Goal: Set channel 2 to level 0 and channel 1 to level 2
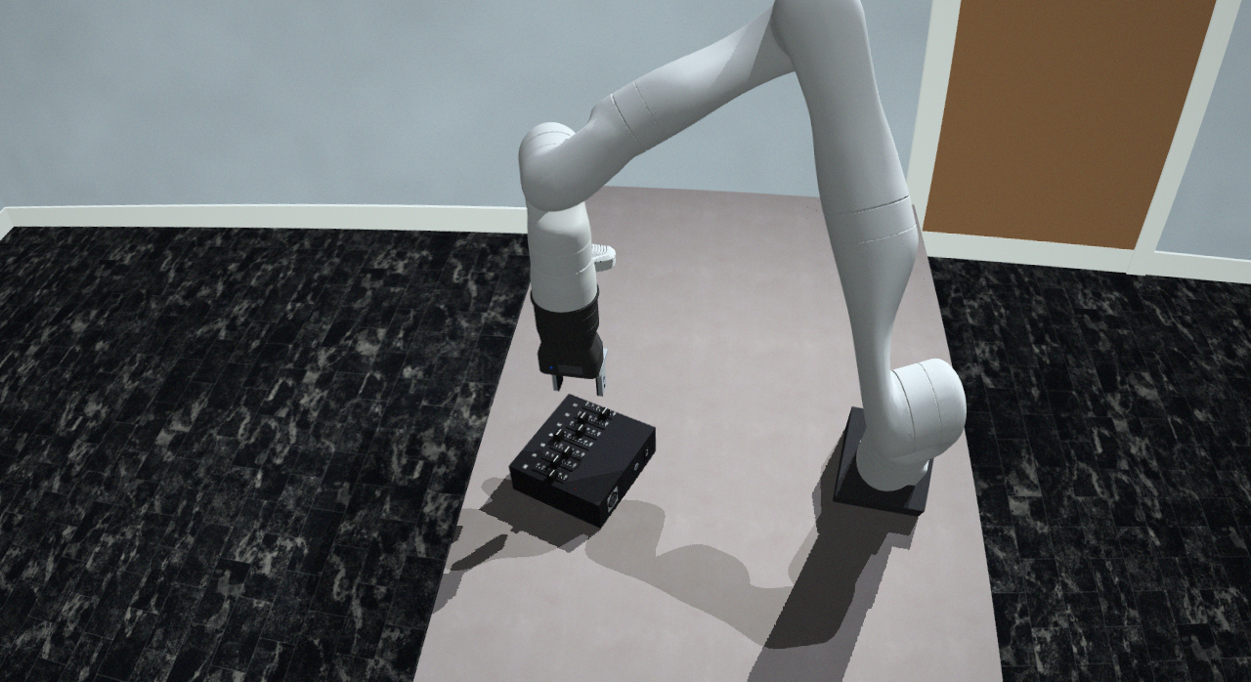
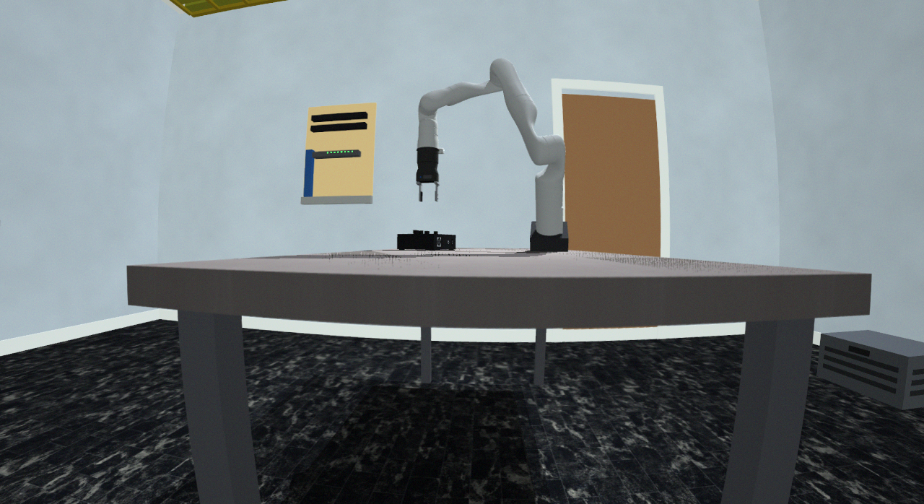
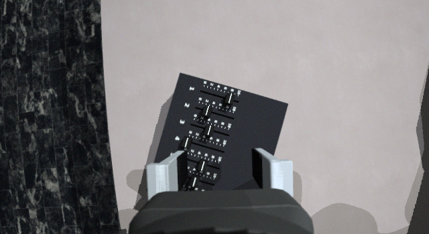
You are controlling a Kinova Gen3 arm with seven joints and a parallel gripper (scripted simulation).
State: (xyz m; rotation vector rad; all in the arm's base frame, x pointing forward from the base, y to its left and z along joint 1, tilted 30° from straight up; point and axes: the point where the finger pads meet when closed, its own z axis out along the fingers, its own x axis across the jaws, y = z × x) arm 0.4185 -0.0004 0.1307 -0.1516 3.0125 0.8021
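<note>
The black lighting desk [image 1: 623,451] [image 2: 411,242] [image 3: 255,127] lies level and upright on the table [image 1: 716,371] [image 2: 497,297] [image 3: 335,60], turned at an angle in the wrist view. There, the channel 1 fader cap [image 3: 229,98] stands near level 8, and the channel 2 fader cap [image 3: 206,112] near level 3. The channel 3 cap [image 3: 208,131] is near the middle, and the channel 4 cap [image 3: 186,143] is at the low end. My gripper [image 1: 579,389] [image 2: 428,199] [image 3: 220,163] is open and empty, above the desk and touching nothing. The gripper body hides the desk's near end in the wrist view.
The arm's base [image 1: 884,494] [image 2: 548,242] stands on the table, right of the desk. The table's left edge runs close beside the desk, with dark floor [image 1: 262,415] [image 3: 50,93] beyond. More fader caps, including one [image 3: 202,166] below channel 4, stand close together.
</note>
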